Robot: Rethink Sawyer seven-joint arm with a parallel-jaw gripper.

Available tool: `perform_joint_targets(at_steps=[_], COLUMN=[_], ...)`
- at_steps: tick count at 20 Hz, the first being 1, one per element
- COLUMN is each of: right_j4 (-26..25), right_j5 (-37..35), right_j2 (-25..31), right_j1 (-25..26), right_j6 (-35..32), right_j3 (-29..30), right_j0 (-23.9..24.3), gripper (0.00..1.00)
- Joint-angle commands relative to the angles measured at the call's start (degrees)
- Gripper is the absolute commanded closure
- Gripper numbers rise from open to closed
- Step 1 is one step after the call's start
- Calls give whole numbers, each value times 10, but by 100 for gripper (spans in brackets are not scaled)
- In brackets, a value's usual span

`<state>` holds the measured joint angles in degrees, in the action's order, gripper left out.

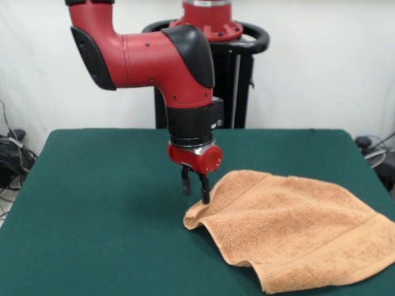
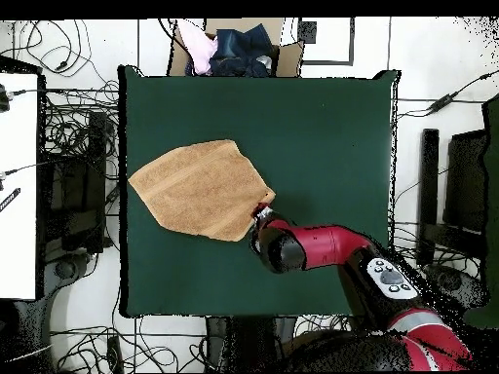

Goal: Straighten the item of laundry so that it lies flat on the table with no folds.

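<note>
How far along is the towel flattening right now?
Not finished. The towel lies mostly spread on the table, but its edge nearest the hand is curled up and a fold shows along the front. The hand sits at that corner. Left: pull the corner out and smooth the fold.

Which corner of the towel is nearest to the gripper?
The curled-up corner of the towel pointing toward the table's middle; the gripper stands right over it, while the other corners lie farther off.

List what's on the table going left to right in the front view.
Bare table → gripper, fingers down at the towel's left corner → towel, running off toward the right edge.
</note>
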<state>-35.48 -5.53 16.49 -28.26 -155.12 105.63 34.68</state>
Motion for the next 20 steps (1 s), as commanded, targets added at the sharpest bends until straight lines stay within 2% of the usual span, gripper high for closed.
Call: perform_joint_targets(at_steps=[1, 7, 20], right_j4=[-11, -56, -69], right_j5=[-22, 26, 58], right_j2=[60, 37, 49], right_j1=[31, 112, 152], right_j6=[48, 58, 45], right_j3=[-38, -111, -156], right_j0=[11, 10, 0], gripper=[0, 0, 0])
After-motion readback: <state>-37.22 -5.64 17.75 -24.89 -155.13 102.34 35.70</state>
